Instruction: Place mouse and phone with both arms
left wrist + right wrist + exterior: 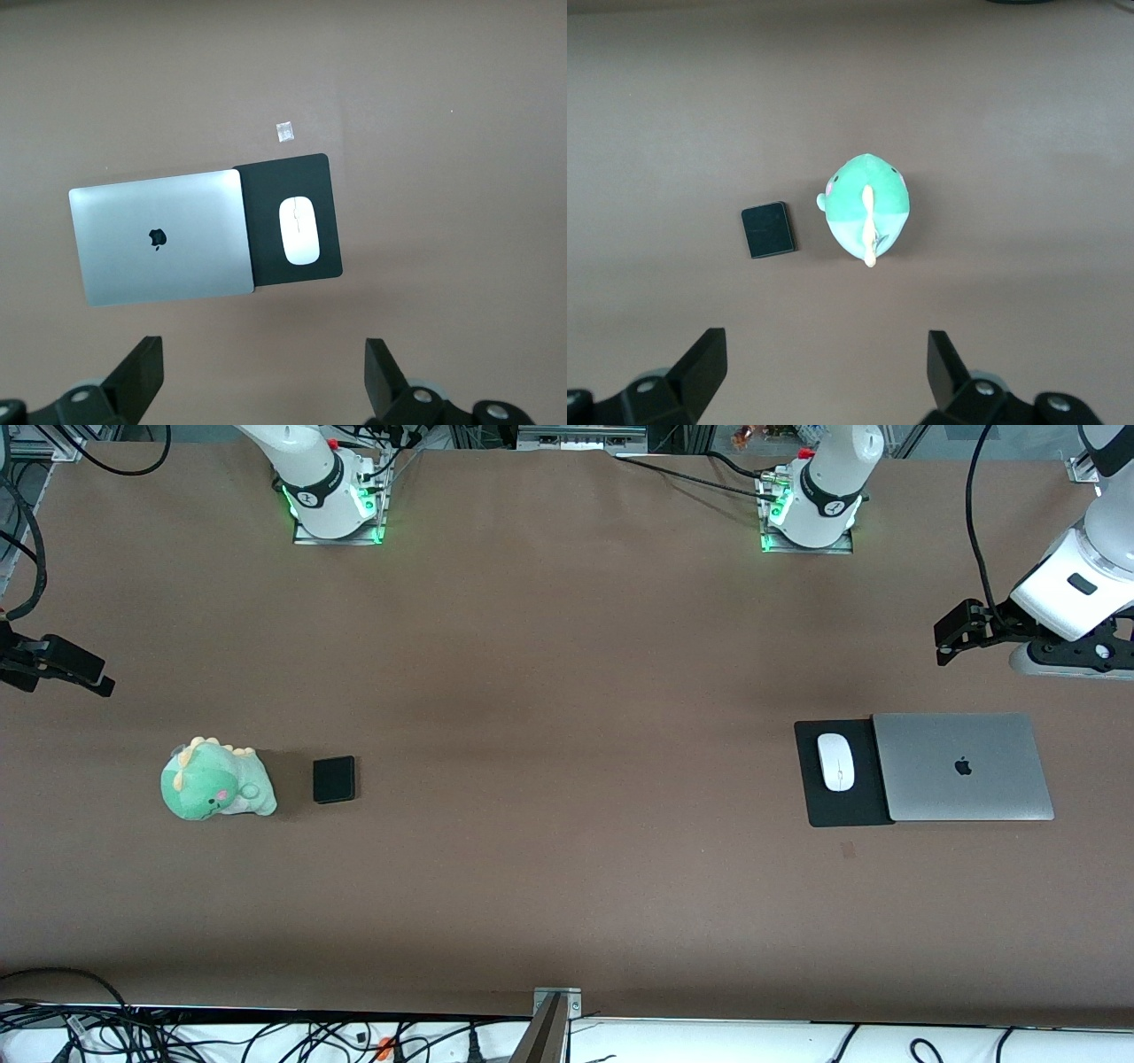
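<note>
— Glossy white mouse [835,761] on black mat [842,802] beside laptop [961,766]; light, slippery. Best pinched across the flanks.
— Flat rigid phone [334,779] on table [567,868] beside plush dinosaur [215,780]; thin edges only. Left pincer [261,376], right pincer [824,372] spread wide, aloft.

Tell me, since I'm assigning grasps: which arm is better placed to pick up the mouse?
The left. The left gripper hangs open at the left arm's end of the table, where the mouse lies on the black mat. The right gripper is at the other end, near the phone.

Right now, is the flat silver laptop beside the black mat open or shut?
Shut: the flat silver laptop lies closed, lid logo up, with no screen or keys showing, overlapping the black mat.
</note>
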### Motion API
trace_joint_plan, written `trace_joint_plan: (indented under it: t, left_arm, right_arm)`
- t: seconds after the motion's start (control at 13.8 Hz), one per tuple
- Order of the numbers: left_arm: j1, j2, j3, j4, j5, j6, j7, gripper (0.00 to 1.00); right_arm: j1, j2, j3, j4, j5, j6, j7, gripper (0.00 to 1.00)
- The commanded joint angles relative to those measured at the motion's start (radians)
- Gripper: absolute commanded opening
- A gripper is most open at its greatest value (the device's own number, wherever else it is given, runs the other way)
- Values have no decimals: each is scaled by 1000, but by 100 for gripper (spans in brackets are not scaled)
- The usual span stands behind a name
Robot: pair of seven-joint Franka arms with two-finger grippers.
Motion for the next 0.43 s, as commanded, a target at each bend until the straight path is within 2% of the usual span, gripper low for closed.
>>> trace_joint_plan:
  t: [0.0, 0.36]
  left_arm:
    - [1, 16, 3, 35, -14, -26, 22, 100]
    - [-1, 21, 3, 37, -14, -26, 22, 100]
  right_arm:
    - [6, 2, 2, 18, -17, -3, 1, 100]
    - [9, 2, 2, 17, -15, -6, 1, 100]
